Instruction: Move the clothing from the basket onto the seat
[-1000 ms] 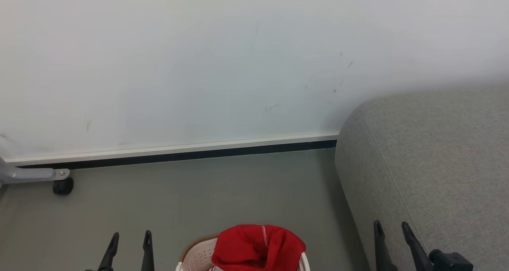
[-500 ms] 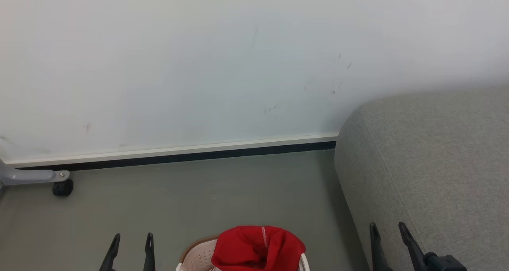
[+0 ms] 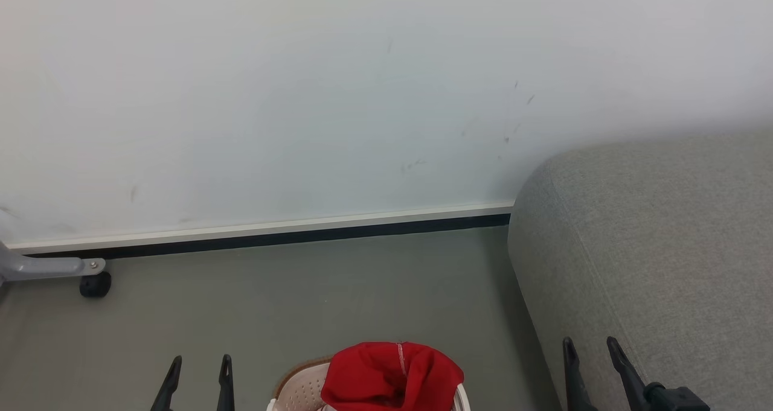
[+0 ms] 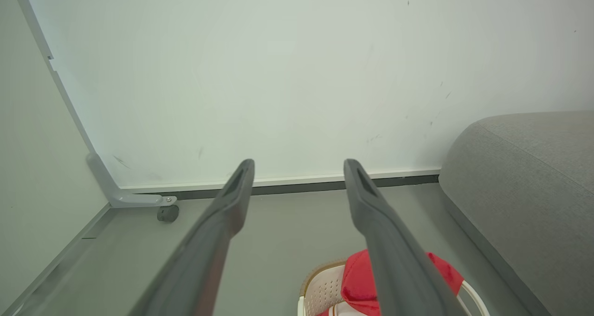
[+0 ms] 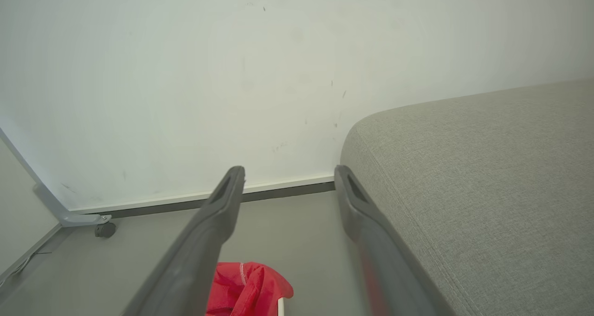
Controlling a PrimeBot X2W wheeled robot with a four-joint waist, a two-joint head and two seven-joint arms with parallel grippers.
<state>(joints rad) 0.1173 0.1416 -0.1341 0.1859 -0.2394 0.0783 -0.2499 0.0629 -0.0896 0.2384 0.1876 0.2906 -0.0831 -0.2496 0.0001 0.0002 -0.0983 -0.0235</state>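
The red clothing (image 3: 392,375) is heaped in the basket (image 3: 301,391), down at 6 o'clock in the head view, with the pile bulging up over the rim. The grey seat (image 3: 664,248) takes up the 3 to 5 o'clock side, near the basket with a strip of floor (image 3: 362,290) between them. The left gripper (image 3: 200,364) sits at 7 o'clock, fingers spread wide and holding nothing. The right gripper (image 3: 589,346) at 5 o'clock is the same deal, wide and empty, hanging in front of the seat's edge. There's a pale wall (image 3: 302,97) at 12 o'clock and a little black caster wheel (image 3: 95,284) at 8 o'clock.
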